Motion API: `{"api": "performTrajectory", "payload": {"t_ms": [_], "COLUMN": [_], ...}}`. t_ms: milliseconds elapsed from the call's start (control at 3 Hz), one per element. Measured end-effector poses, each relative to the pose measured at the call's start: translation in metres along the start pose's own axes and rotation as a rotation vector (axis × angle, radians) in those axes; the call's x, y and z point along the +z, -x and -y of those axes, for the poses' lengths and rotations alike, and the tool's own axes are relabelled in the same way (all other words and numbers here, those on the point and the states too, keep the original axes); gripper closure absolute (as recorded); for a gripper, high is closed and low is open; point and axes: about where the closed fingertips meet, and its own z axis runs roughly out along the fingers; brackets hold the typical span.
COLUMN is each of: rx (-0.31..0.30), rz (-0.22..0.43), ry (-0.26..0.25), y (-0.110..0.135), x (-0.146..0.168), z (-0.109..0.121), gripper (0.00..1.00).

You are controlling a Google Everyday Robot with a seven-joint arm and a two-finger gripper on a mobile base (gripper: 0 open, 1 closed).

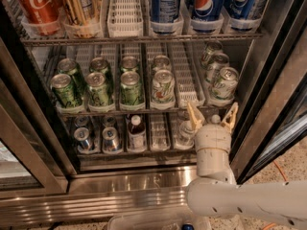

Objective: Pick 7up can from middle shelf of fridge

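The fridge stands open before me. The middle shelf is a wire rack with white lane trays. On it, a pale silver-white 7up can with green lettering stands at the front of its lane, another behind it. Similar silvery cans fill the right lane; I cannot read the labels. My gripper is open and empty. It points up just below the middle shelf's front edge, under the right lane, touching no can.
Darker green cans fill the left three lanes. The top rack holds red cola cans and blue Pepsi cans. The bottom rack holds small cans and a bottle. Dark door frames flank the opening.
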Motion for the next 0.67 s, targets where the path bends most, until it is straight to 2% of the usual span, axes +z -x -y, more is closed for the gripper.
{"api": "performTrajectory", "payload": {"t_ms": [667], "rx": [-0.003], "rz": [0.002], "ry": [-0.014], "y": [-0.0012], "x": [0.0088], "z": [0.0051], "gripper": [0.19]}}
